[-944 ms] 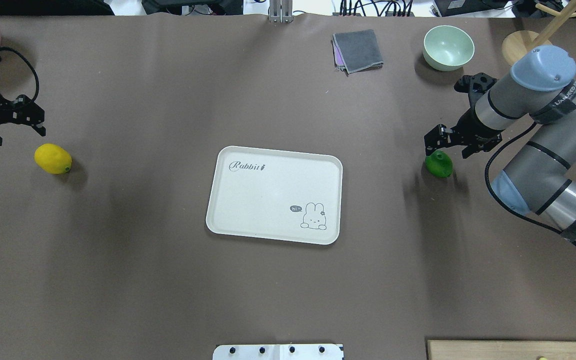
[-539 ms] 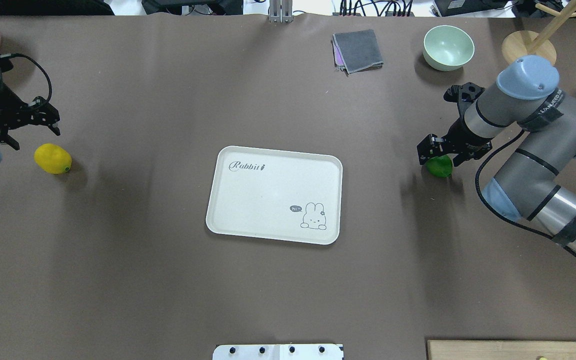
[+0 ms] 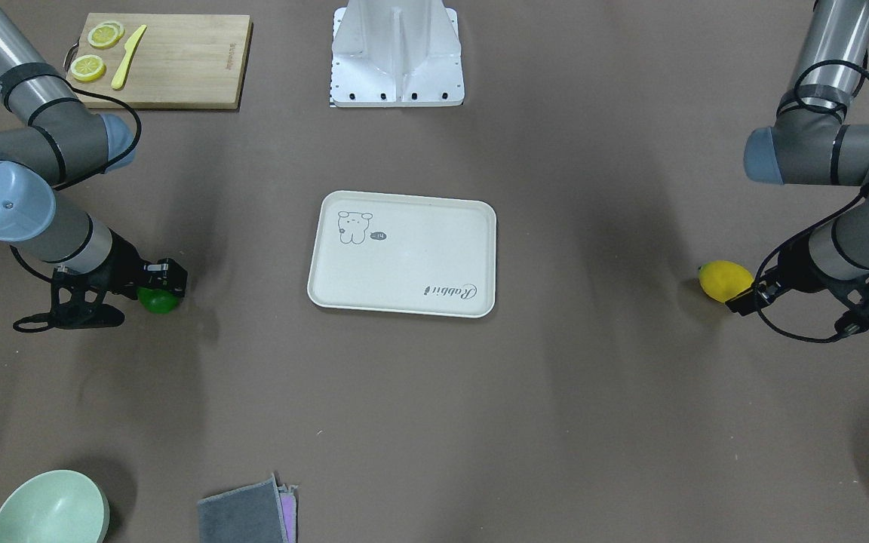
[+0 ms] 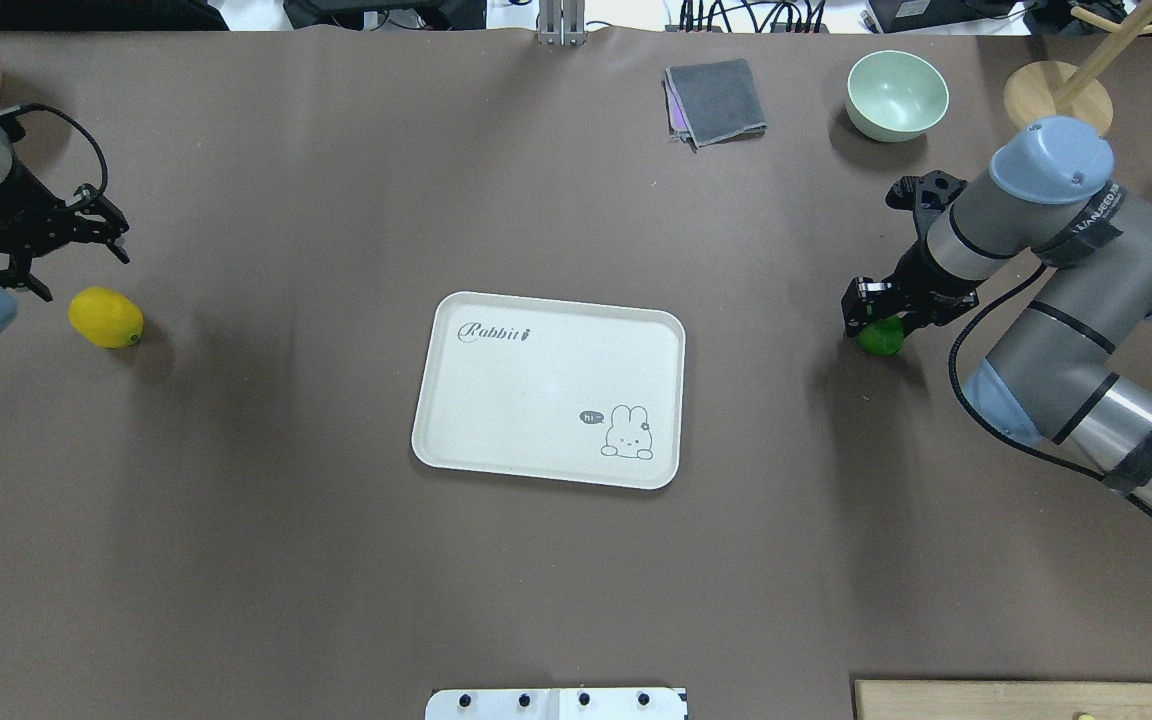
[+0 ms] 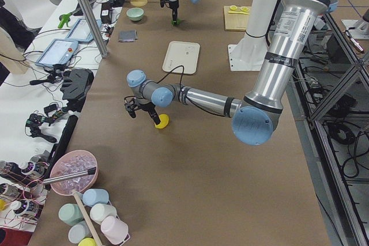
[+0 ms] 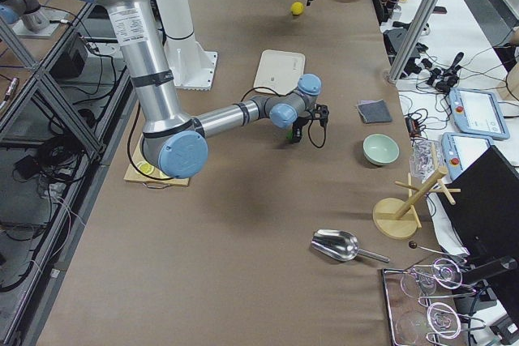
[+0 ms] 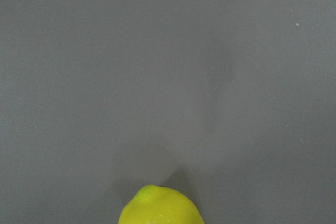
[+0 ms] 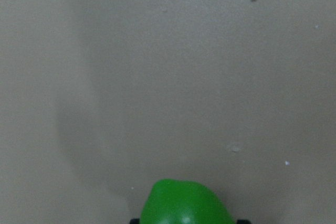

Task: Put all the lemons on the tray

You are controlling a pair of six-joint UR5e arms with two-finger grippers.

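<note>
The yellow lemon lies on the brown table at the far left; it also shows in the front view and at the bottom of the left wrist view. My left gripper is open and hovers just beyond it, not touching. The green lemon rests on the table at the right. My right gripper is down over it, jaws pressed to both its sides; the right wrist view shows the lemon between the tips. The cream tray lies bare in the middle.
A green bowl, a grey cloth and a wooden stand are at the far edge. A cutting board with citrus slices and a yellow knife lies near the robot base.
My right gripper came down around the green lemon and its jaws narrowed onto it. My left gripper shifted rightward, staying open above the yellow lemon. Neither lemon moved.
</note>
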